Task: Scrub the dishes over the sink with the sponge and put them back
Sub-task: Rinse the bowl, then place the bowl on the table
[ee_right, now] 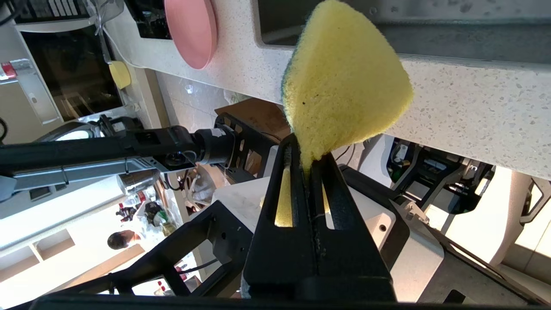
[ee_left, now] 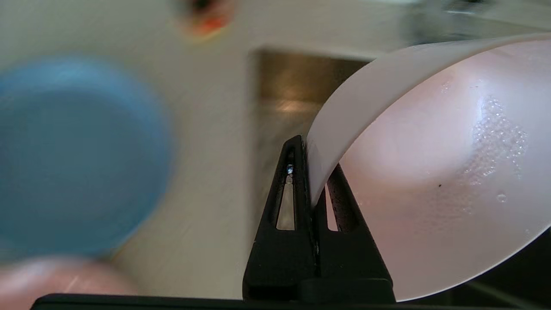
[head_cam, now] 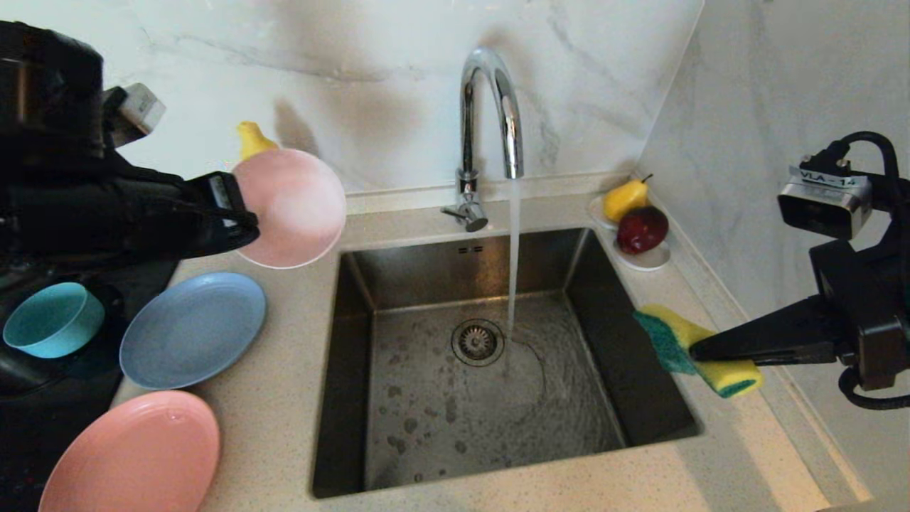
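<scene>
While water runs from the chrome faucet [head_cam: 490, 107] into the steel sink [head_cam: 426, 398], we judge ourselves somewhere in the middle of the job, though we cannot tell for certain which dishes are already scrubbed. Our left gripper [head_cam: 238, 213] is clamped on the rim of the pale pink bowl [head_cam: 291, 206], holding it in the air above the counter [head_cam: 284, 412] just left of the sink's far-left corner; in the left wrist view the bowl's inside carries beads of water, so we take it to be either freshly wetted or just washed. Our right gripper [head_cam: 700, 348] is pinched shut on the yellow-and-green sponge [head_cam: 693, 348], which hangs at the sink's right edge, well apart from the bowl. No scrubbing contact is happening now. Left of the sink lie the blue plate [head_cam: 192, 331], the pink plate [head_cam: 135, 455] nearer us, and the teal bowl [head_cam: 50, 320] furthest left; whether these are clean we cannot say. By count we have four dishes: two bowls and two plates. We also count one sponge, one sink, and one faucet. Far right sit two small white dishes, one bearing a pear [head_cam: 625, 199] and one a red fruit [head_cam: 643, 227].
</scene>
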Robot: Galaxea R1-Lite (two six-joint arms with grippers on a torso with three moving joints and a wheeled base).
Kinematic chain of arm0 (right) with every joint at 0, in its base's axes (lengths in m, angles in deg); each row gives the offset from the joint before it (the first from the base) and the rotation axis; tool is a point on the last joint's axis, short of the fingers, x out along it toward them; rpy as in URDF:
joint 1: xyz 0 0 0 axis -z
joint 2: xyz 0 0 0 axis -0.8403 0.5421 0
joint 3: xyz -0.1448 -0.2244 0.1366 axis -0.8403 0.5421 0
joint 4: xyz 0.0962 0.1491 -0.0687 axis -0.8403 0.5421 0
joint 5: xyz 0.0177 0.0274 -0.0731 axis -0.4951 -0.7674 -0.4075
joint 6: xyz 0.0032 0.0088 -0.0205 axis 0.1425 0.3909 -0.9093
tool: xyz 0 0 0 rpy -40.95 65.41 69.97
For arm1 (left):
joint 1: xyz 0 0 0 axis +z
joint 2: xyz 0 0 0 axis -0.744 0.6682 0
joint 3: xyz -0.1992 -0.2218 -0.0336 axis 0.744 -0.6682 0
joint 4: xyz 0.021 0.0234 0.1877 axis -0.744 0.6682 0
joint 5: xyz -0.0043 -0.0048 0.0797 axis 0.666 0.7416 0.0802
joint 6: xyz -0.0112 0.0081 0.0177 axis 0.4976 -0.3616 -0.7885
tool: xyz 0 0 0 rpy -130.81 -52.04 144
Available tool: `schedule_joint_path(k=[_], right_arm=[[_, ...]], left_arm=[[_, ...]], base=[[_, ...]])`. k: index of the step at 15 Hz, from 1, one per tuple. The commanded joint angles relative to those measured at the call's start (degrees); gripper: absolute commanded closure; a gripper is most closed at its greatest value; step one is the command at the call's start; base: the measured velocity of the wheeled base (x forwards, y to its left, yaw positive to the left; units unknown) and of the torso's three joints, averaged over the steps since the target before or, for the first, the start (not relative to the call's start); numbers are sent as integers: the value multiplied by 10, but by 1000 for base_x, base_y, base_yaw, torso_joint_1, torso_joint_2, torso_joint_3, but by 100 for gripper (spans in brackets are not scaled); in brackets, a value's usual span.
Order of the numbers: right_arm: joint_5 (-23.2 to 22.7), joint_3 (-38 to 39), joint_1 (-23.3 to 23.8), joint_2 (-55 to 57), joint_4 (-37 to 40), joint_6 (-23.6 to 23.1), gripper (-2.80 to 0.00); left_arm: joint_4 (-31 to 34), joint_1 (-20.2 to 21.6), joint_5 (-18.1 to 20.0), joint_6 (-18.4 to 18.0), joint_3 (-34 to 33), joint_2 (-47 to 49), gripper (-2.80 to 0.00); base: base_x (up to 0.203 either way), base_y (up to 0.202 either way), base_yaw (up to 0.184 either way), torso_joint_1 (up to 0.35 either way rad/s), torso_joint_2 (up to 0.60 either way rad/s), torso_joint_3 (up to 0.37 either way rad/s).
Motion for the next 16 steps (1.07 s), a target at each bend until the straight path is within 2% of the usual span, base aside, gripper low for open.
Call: schedule_joint_path(k=[1,3,9,11,13,16], right_arm=[[-3,1,0,4,2,2,0],[-15,1,0,4,2,2,0],[-18,11,4,7,1,2,0],[-18,14,6,11,1,1,0],[-19,13,10,11,1,1,0],[-19,13,11,16,0,1,0]], left_arm=[[133,94,58,19,51,-22,0],[169,182,96,29,60,-39,0],[222,444,117,51,37,-46,0],[224,525,154,51,21,-33,0],[225,586,173,50,9,5,0],[224,656,179,29,-33,46,0]], base=[[0,0,0,0,0,0],[0,0,0,0,0,0],[0,0,0,0,0,0],[0,0,0,0,0,0],[0,0,0,0,0,0],[0,0,0,0,0,0]])
